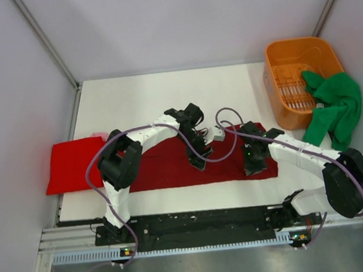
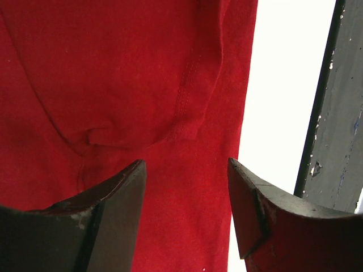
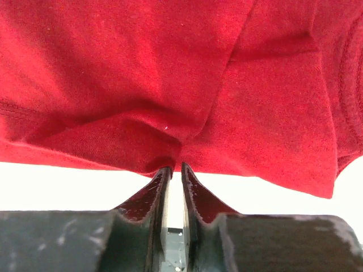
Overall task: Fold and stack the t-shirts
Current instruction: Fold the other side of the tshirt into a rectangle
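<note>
A dark maroon t-shirt (image 1: 165,171) lies as a long flat strip across the middle of the white table (image 1: 139,98). My left gripper (image 1: 197,161) hangs open just above the maroon t-shirt (image 2: 113,68), near its edge, nothing between the fingers (image 2: 186,161). My right gripper (image 1: 255,166) is at the strip's right end, jaws all but shut, and the hem of the maroon t-shirt (image 3: 142,68) puckers into its tips (image 3: 176,166). A brighter red t-shirt (image 1: 72,164) lies folded at the left edge. A bright green t-shirt (image 1: 336,105) hangs over the basket's side.
An orange slotted basket (image 1: 292,48) stands at the back right corner. A black rail (image 1: 196,221) runs along the table's near edge, close to both arm bases. Grey walls close in the left and right sides.
</note>
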Robot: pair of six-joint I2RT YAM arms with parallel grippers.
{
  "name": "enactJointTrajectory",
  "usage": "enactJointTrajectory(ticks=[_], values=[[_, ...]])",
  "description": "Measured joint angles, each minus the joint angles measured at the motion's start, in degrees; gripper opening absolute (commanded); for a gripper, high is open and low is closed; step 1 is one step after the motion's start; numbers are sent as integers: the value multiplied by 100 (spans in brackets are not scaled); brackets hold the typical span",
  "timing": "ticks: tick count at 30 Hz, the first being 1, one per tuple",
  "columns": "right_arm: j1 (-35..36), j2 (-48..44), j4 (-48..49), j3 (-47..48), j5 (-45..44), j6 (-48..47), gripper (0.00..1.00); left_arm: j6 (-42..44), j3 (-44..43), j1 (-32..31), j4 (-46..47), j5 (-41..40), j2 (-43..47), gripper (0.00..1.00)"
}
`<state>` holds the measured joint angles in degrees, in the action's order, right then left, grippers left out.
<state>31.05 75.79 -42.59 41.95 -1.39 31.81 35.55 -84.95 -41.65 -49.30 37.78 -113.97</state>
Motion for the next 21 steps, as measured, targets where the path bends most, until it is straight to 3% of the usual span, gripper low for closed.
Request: enactJointTrajectory(ticks=[3,8,10,12,14,21], values=[[4,-101,-155,-35,-4,109,34,2,26,-2,7,-35,0,63],[9,-428,-400,-83,144,166,35,13,24,-2,11,-83,0,63],[9,-680,-551,-81,199,162,28,22,24,-2,11,-107,0,62],[9,-920,-664,-22,190,125,11,20,24,0,9,-105,0,57],[9,-1051,-643,164,118,74,0,-7,4,-2,9,-94,0,55],[4,-275,304,577,15,33,0,-247,-85,4,186,-210,0,55]])
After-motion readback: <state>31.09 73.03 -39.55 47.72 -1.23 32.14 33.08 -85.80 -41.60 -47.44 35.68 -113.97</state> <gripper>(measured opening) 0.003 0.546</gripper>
